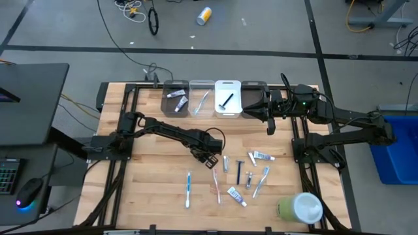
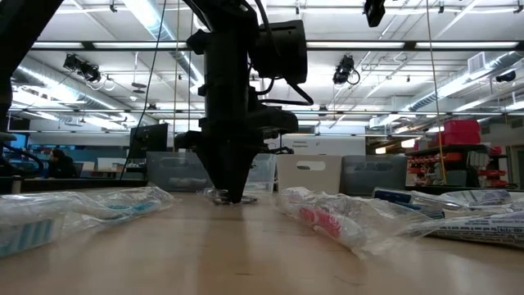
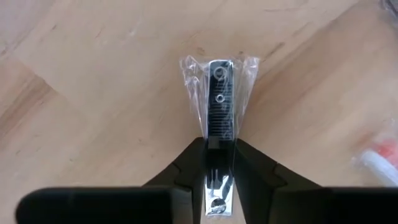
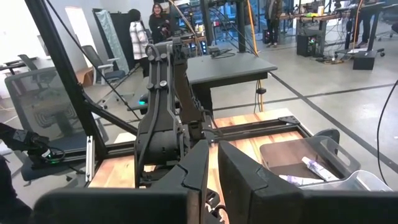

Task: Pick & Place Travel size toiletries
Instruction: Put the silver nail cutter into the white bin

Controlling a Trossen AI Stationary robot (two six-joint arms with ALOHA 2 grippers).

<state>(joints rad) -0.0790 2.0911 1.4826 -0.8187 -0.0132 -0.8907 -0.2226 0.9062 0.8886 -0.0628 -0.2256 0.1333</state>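
Wrapped toiletries lie scattered on the wooden table: a blue toothbrush (image 1: 189,189), a pink toothbrush (image 1: 216,185), a toothpaste tube (image 1: 236,195), a black razor (image 1: 238,171) and others. My left gripper (image 1: 208,156) is down at the table's middle, shut on a small black-and-silver item in a clear wrapper (image 3: 221,93). My right gripper (image 1: 269,125) hangs shut in the air by the far bins, touching nothing. My left gripper pinches the wrapped black item between its two fingers at its near part (image 3: 219,146), coming from above and pointing down. The item's other end (image 3: 221,67) sticks out past the fingertips. In the low view the fingertips (image 2: 233,195) stand at the table top, with wrapper beside them.
Several bins stand in a row at the far edge: one with small tubes (image 1: 175,98), one with a toothbrush (image 1: 201,99), a white one with a razor (image 1: 228,99) and a dark one (image 1: 253,98). A large green-and-white round container (image 1: 300,207) lies at the near right.
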